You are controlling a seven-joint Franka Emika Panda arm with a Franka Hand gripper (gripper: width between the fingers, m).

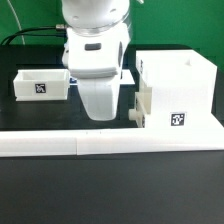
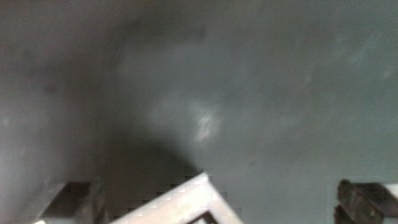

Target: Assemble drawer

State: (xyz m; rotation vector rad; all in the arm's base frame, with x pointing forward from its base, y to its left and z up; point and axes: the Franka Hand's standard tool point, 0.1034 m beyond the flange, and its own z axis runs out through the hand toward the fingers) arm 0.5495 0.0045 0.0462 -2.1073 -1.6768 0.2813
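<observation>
A large white open box with a marker tag stands at the exterior view's right. A small white tray-like drawer with a tag sits at the left. A small white part sits against the box's left wall. My gripper's hand hangs between the tray and the box; its fingertips are hidden there. In the wrist view my gripper is open, with its dark fingers far apart. A white part's corner shows between them, touching neither.
A long white wall runs along the front of the black table. Cables lie behind the tray at the back left.
</observation>
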